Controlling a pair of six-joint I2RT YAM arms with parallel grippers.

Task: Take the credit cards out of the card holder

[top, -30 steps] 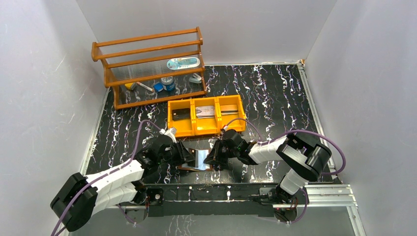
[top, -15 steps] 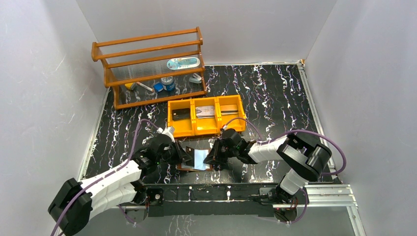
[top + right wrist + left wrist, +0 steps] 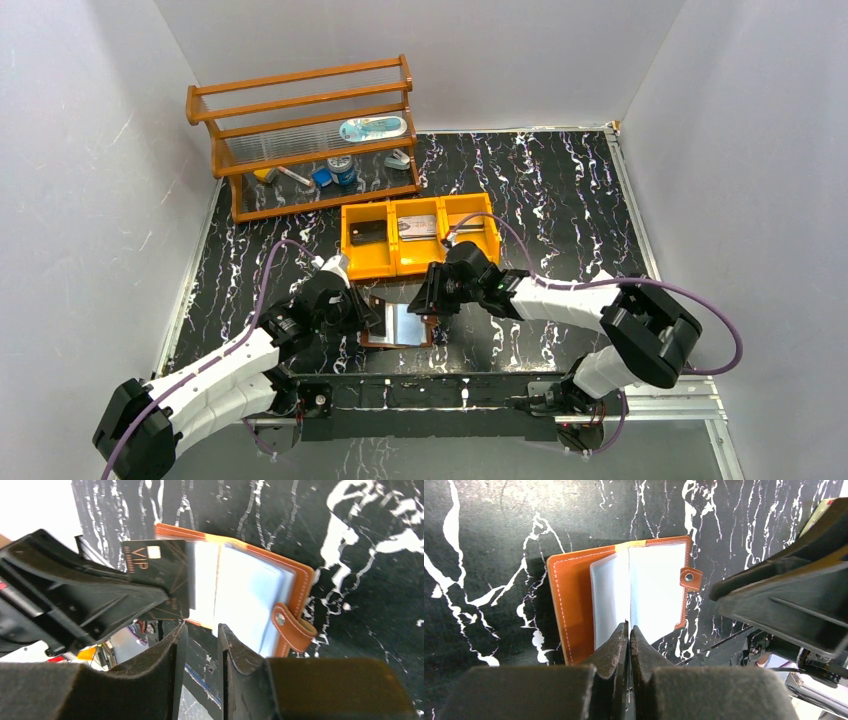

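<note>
One card holder [image 3: 574, 590], open — left claw [image 3: 629, 630] pinches one dark card [image 3: 160, 570]; right claw [image 3: 201, 627] slightly parted.

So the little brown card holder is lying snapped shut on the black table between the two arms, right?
Not quite. The card holder does lie on the black table between the left arm and the right arm, but it is open, not snapped shut. The left wrist view shows its pale sleeves spread and its snap tab undone.
</note>
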